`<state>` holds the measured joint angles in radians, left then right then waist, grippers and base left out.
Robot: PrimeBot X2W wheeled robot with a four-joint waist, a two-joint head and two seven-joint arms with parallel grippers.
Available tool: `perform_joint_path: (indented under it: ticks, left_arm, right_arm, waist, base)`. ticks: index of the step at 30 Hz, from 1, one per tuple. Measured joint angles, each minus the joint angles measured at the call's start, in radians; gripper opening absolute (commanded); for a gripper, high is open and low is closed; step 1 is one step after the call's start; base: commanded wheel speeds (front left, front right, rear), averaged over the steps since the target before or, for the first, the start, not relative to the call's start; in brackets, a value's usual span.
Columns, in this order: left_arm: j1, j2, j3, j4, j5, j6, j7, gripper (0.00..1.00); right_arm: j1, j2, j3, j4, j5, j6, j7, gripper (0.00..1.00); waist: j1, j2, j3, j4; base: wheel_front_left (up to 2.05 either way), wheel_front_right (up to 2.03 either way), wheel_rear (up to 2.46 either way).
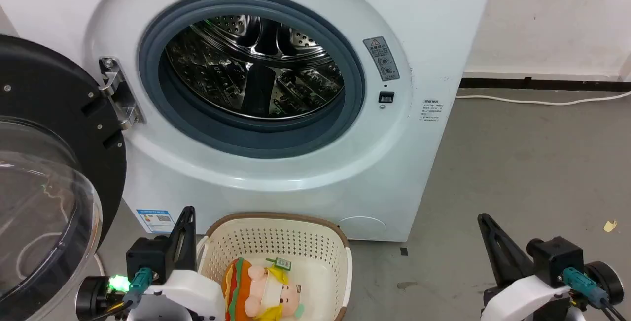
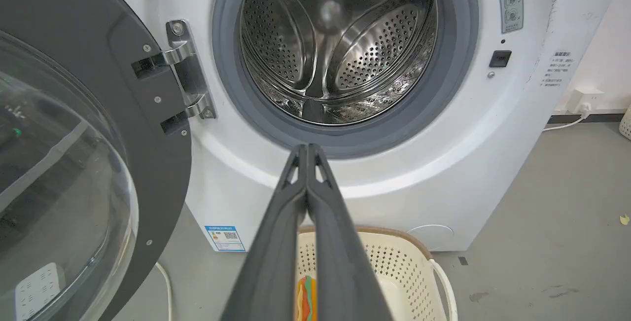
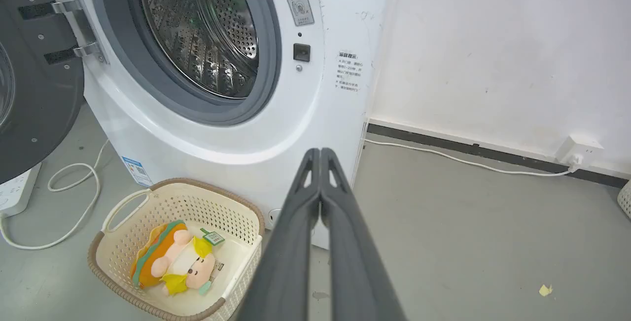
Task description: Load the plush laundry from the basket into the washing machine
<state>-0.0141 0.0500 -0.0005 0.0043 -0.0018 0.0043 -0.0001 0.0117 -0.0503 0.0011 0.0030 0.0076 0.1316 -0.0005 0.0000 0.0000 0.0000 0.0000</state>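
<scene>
The plush laundry [image 1: 261,291] [image 3: 175,264], a small doll with a pink face, yellow hood and burger-striped back, lies inside the cream basket [image 1: 315,234] [image 3: 148,197] on the floor before the washing machine [image 1: 276,173]. A sliver of the doll [image 2: 305,299] shows between my left fingers. The washer's port is uncovered, showing the bare steel drum [image 1: 256,64] [image 2: 335,45]. Its black-framed domed door [image 1: 44,188] hangs swung out to the left. My left gripper [image 1: 187,211] [image 2: 306,147] is shut, just left of the basket. My right gripper [image 1: 483,217] [image 3: 320,151] is shut, well right of it.
A white cable [image 1: 542,100] runs along the wall's dark skirting at the right. Another cable loop [image 3: 74,183] and a power strip [image 3: 15,190] lie on the grey floor left of the basket. A yellow scrap [image 1: 610,226] lies on the floor at right.
</scene>
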Motion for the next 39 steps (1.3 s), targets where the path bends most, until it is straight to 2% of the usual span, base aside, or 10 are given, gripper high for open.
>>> perform_joint_path:
  ticks: [32, 33, 39]
  left_arm:
    - [0.0, 0.0, 0.001, 0.0, 0.0, 0.0, 0.0, 0.0]
    - [0.0, 0.0, 0.0, 0.0, 0.0, 0.0, 0.0, 1.0]
    - [0.0, 0.0, 0.0, 0.0, 0.0, 0.001, 0.0, 1.0]
  right_arm:
    - [0.0, 0.0, 0.0, 0.0, 0.0, 0.0, 0.0, 0.0]
    - [0.0, 0.0, 0.0, 0.0, 0.0, 0.0, 0.0, 1.0]
    - [0.0, 0.0, 0.002, 0.0, 0.001, 0.0, 0.0, 1.0]
  waist:
    - [0.0, 0.0, 0.0, 0.0]
    - [0.0, 0.0, 0.0, 0.0]
    - [0.0, 0.0, 0.0, 0.0]
  base:
    - [0.0, 0.0, 0.0]
    - [0.0, 0.0, 0.0]
    - [0.0, 0.0, 0.0]
